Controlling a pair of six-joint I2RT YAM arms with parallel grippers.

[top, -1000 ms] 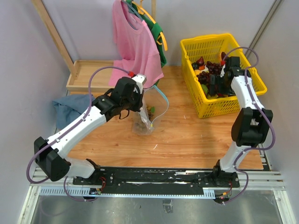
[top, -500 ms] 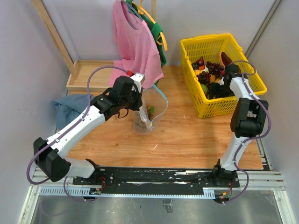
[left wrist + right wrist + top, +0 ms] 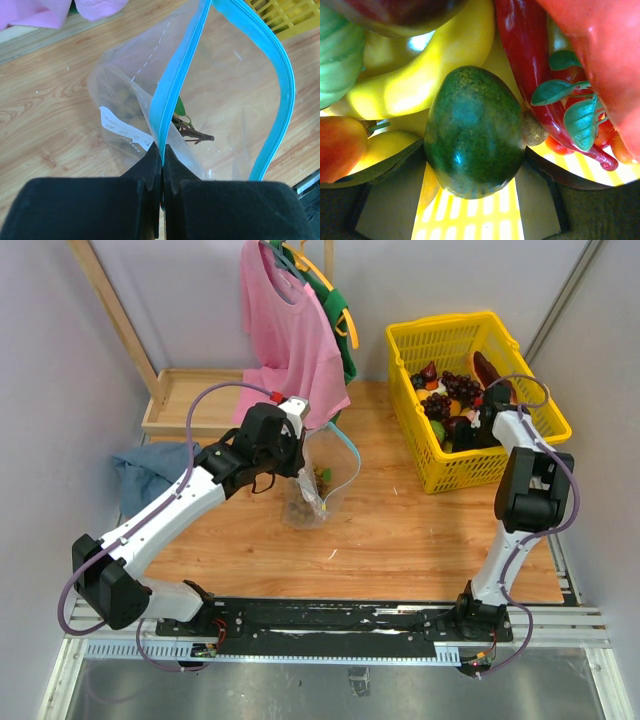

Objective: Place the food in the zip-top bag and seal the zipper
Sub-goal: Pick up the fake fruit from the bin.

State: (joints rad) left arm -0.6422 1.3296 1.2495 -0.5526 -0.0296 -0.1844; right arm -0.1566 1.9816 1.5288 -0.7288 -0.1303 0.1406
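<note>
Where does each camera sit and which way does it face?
Top external: overhead behind the arms, facing the table; both show.
Left wrist: looks down past its shut fingers on the zipper into the bag.
Right wrist: inside the basket, facing a green fruit between its fingers.
Shared: the bag, in top and left wrist.

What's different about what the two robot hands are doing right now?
The left gripper is pinched shut on the blue zipper of the bag; the right gripper is closed on a green fruit. Left is held above the wooden table, right is down inside the yellow basket. Both are dark two-finger claws.
</note>
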